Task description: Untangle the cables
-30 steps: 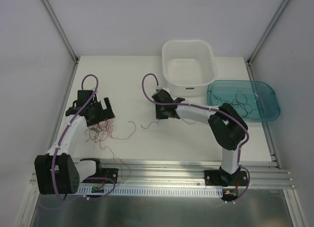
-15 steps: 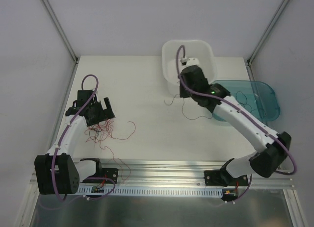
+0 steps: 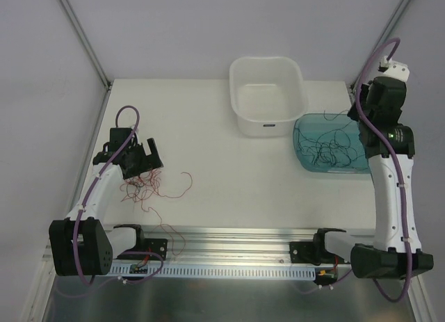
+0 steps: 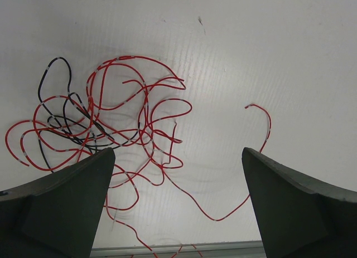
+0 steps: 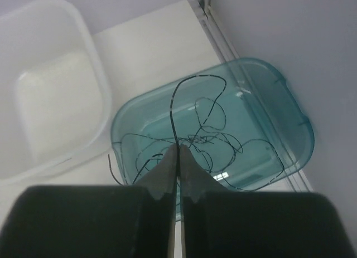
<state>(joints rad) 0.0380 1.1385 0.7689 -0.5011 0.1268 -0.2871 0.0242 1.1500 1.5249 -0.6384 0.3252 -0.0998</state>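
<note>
A thin black wire (image 5: 172,110) is pinched in the closed right end effector (image 5: 177,153), up over the see-through teal plastic tub (image 5: 298,121). This looks like the put-away step. Next, the fingers need to open. A messy bunch of red and black wires (image 4: 106,121) lies on the white worktop (image 4: 268,57) under the wide-open left end effector (image 4: 178,157).

Teal translucent tray (image 5: 301,127) sits directly below the right pincer (image 5: 177,154). White tub (image 5: 93,60) is to its left and a bit farther out, just beside the tray (both on the white desk (image 5: 150,40)).
</note>
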